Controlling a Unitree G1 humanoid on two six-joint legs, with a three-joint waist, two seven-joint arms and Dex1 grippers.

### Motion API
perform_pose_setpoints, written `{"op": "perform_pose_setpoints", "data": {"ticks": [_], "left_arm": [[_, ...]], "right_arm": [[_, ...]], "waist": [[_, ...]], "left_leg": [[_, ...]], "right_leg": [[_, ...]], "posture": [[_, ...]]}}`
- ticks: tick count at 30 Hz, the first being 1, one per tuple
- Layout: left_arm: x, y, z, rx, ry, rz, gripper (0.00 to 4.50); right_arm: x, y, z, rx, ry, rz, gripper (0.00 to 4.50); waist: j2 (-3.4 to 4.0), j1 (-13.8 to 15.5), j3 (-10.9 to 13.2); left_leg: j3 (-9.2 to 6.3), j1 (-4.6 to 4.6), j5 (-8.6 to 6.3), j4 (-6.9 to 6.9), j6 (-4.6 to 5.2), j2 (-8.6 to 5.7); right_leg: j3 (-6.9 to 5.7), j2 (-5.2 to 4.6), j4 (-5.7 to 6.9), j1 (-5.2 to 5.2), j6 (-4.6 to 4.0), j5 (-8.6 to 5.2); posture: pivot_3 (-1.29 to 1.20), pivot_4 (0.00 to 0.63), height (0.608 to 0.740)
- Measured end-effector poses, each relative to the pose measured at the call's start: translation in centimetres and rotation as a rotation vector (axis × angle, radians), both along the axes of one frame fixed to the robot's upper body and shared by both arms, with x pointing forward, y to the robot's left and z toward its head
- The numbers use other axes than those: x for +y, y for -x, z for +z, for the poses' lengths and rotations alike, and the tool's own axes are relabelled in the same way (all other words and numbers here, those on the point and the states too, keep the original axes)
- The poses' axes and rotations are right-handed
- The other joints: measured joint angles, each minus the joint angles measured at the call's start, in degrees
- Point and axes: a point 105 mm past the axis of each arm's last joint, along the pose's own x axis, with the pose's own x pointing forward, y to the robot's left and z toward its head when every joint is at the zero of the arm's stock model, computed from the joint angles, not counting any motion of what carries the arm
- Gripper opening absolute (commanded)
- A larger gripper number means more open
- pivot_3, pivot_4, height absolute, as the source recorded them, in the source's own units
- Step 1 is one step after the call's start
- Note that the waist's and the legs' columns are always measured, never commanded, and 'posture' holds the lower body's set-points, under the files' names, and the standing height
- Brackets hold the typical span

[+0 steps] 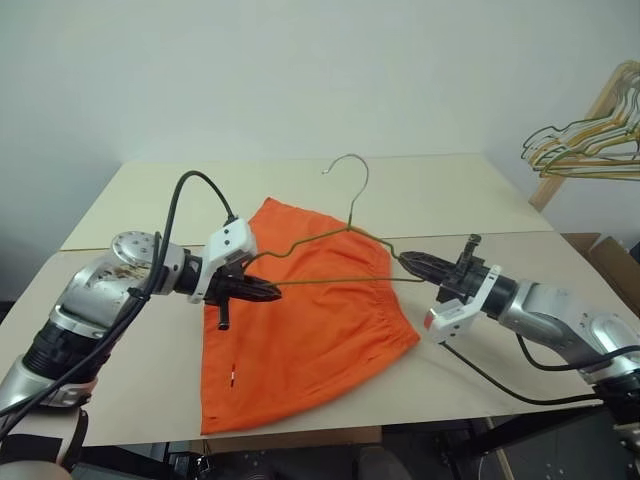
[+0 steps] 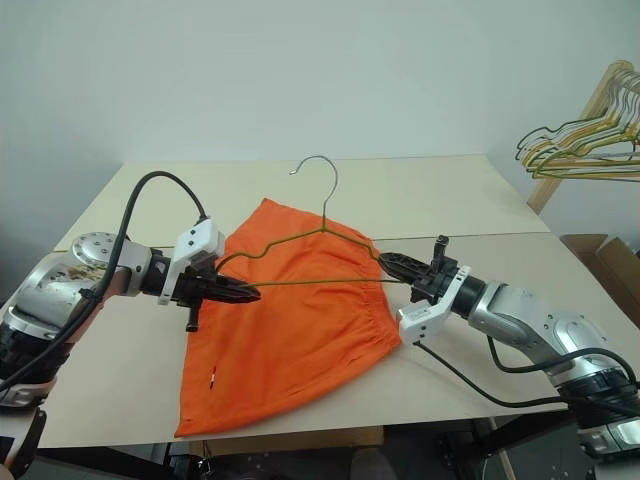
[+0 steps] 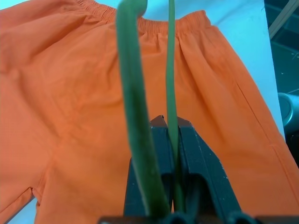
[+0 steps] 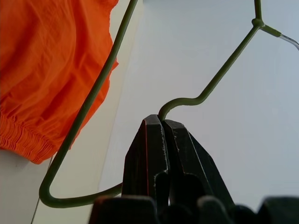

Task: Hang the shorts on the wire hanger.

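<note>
wire hanger (image 1: pixel 345 240) hanging above shorts (image 1: pixel 300 330) (flat on table) | left gripper (image 1: pixel 272 291) pinching its left corner, fingers fully closed | right gripper (image 1: pixel 408 262) clamping the right end, closed

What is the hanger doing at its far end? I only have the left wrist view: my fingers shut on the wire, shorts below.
Observer: The right gripper is shut on the other corner of the hanger, so it hangs between both arms.
Operator: Are the shorts on it yet?
Observer: No. The shorts lie flat on the table, and the hanger is held above them, hook pointing up.
Operator: Which way do the shorts lie?
Observer: Waistband toward the right arm, legs toward the left gripper and the near table edge.
Operator: Anything else around?
Observer: A bunch of hangers hangs off a wooden rack beyond the table, on the right.
</note>
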Motion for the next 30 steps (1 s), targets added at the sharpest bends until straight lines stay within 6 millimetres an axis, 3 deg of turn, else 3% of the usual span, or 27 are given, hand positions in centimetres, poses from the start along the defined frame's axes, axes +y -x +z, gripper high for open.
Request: {"op": "perform_pose_setpoints", "data": {"ticks": [6,12,15,20,24,29,30], "left_arm": [[-0.3,-0.1,-0.2,0.007,0.016,-0.001,0.00],[0.5,-0.6,-0.5,0.001,0.012,0.037,0.00],[1.0,-0.5,-0.7,-0.054,-0.017,0.004,0.00],[1.1,0.3,-0.9,-0.154,-0.022,-0.142,0.00],[0.8,0.5,-0.5,-0.198,-0.004,-0.195,0.00],[0.8,0.7,-0.5,-0.197,0.009,-0.214,0.00],[0.8,0.8,-0.4,-0.196,0.011,-0.214,0.00]], "right_arm": [[0.8,1.1,0.2,0.008,0.007,0.074,2.42],[-0.6,1.6,0.3,0.088,0.009,0.054,4.43],[-1.5,1.7,0.8,0.308,-0.146,-0.043,4.49],[-0.9,1.0,2.6,0.970,-0.571,-0.158,4.49],[-0.5,2.4,2.9,1.279,-0.491,-0.170,4.49],[0.3,3.0,1.1,1.413,-0.369,-0.195,4.49],[0.4,3.1,0.8,1.421,-0.341,-0.204,4.32]], "waist": [[0.00,0.0,0.0],[0.00,0.0,0.0],[-0.03,0.0,0.0],[-0.03,-0.3,0.0],[0.00,1.0,0.0],[0.00,2.0,0.0],[0.01,2.2,0.0]], "left_leg": [[0.00,0.00,0.00,0.00,0.00,0.00],[0.00,0.00,-0.01,0.01,0.02,0.01],[-0.03,0.06,-0.03,-0.01,0.05,0.07],[-0.05,0.23,-0.34,0.07,0.58,0.19],[-0.17,0.17,-0.36,0.02,0.61,0.21],[-0.06,-0.38,-0.38,0.22,0.65,0.12],[-0.06,-0.54,-0.38,0.31,0.65,0.11]], "right_leg": [[0.00,0.00,0.01,0.00,0.00,0.00],[0.00,-0.01,0.00,0.00,0.00,0.00],[0.00,-0.01,-0.02,0.11,-0.01,0.01],[-0.06,-0.08,-0.01,0.32,-0.10,0.14],[-0.28,-0.07,-0.06,0.26,-0.13,0.14],[-0.23,-0.08,-0.04,-0.21,-0.09,0.13],[-0.23,-0.07,0.01,-0.35,-0.09,0.13]], "posture": [[-0.19,0.000,0.740],[-0.19,0.000,0.740],[-0.18,0.000,0.740],[-0.17,0.000,0.740],[-0.17,0.000,0.740],[-0.16,0.000,0.740],[-0.16,0.000,0.740]]}}
